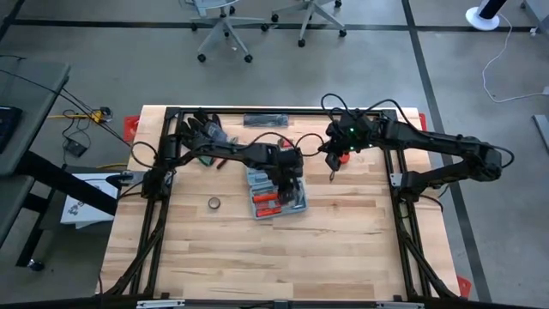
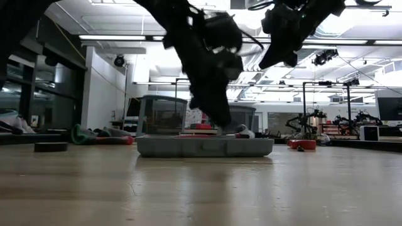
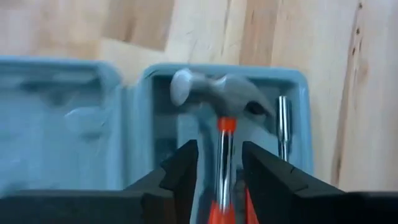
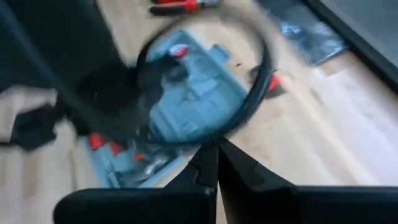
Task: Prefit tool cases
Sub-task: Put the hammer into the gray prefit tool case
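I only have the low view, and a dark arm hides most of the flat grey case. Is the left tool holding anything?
Observer: Not yet. The left tool is closing on a steel-headed hammer with an orange-red handle at its shaft.
Operator: Where is the hammer's head?
Observer: Over a moulded recess of the open blue-grey plastic case, close to one end wall.
Operator: And the right tool?
Observer: The right tool is shut, with nothing between its fingers.

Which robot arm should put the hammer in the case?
Left, probably. The left gripper is around the hammer right over the case; the right gripper is empty, off to the side.
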